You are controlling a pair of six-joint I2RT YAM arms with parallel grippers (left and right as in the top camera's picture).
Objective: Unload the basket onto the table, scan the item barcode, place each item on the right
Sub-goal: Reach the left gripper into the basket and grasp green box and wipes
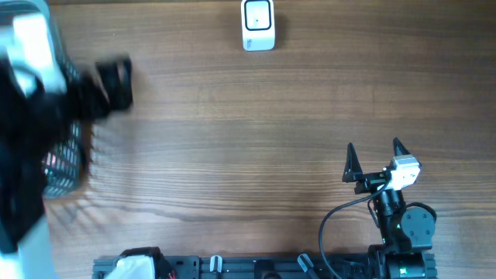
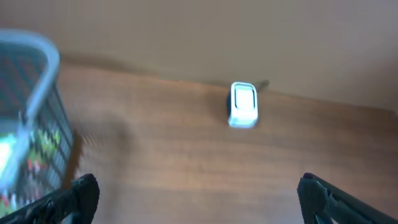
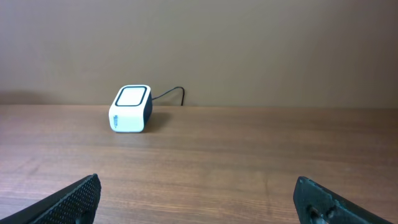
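Fetching stage: left gripper (image 2: 198, 196) spread wide, empty; wire basket (image 2: 45, 57) just left of its fingers, blurred packaged item (image 2: 31, 163) inside. Right gripper (image 1: 374, 147) likewise agape, barcode scanner (image 3: 130, 109) well ahead. Next: dip in, grip item, barcode exposed.

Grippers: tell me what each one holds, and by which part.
Nothing is held. The left gripper and the right gripper are both open and empty.
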